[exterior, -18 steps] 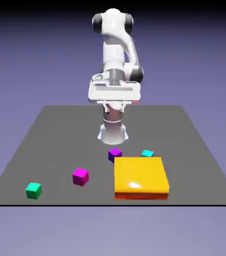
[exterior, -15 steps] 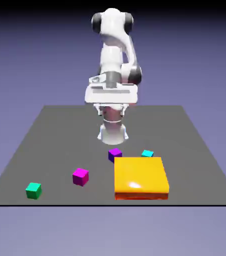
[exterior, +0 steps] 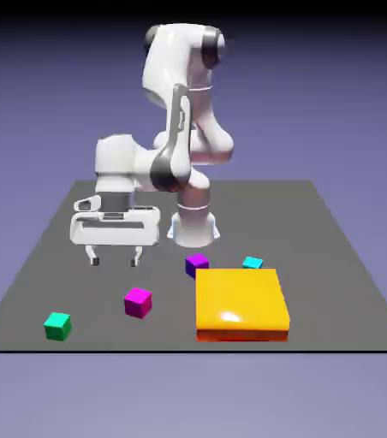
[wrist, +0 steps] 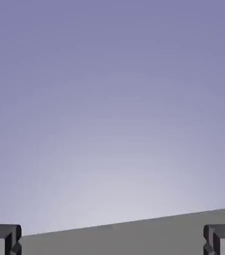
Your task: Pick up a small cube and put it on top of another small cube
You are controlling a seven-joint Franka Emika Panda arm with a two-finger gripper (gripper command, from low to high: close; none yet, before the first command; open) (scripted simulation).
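Small emerald-green cube: at the tabletop's near corner, exterior view's left. Likely light, rigid, not fragile; surface grip hard to judge at this distance. Best taken across opposite side faces, squarely, at mid-height. White two-finger gripper: wide apart, empty.

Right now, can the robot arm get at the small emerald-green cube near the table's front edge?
Probably yes: the small emerald-green cube sits apart from the other blocks with nothing on it, and the two-finger tool hangs open and empty on that same side, though it must still come forward.
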